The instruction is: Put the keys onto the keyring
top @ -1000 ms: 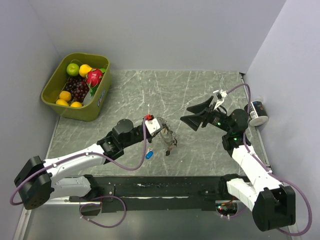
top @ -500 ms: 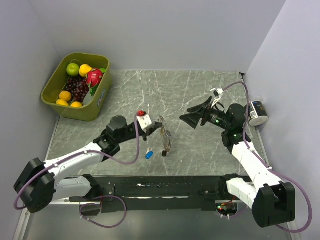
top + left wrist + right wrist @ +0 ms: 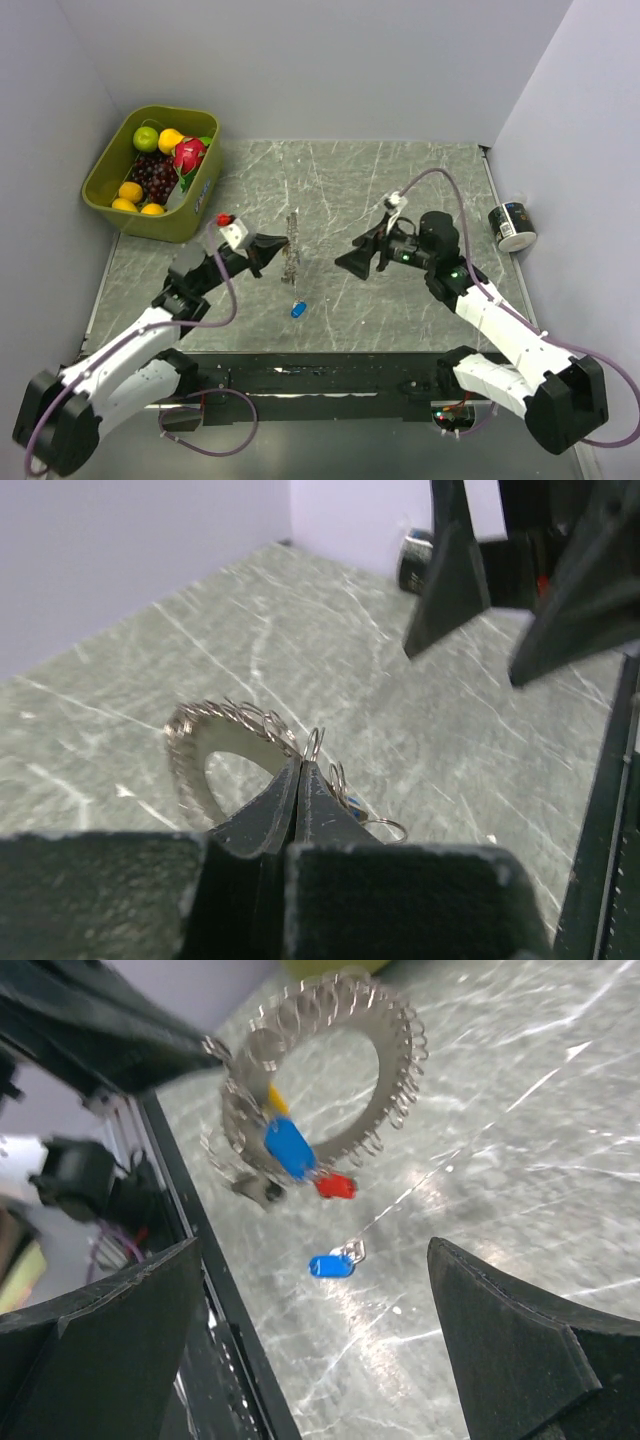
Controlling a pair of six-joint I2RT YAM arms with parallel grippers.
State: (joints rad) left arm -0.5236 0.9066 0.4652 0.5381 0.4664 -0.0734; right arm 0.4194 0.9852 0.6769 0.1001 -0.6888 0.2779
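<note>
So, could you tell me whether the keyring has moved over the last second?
Yes: the keyring has shifted left and farther back, now directly behind the loose blue key.

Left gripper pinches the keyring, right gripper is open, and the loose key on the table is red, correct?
No: the loose key on the table is blue, as the right wrist view shows. The left gripper does pinch the keyring and the right gripper is open.
</note>
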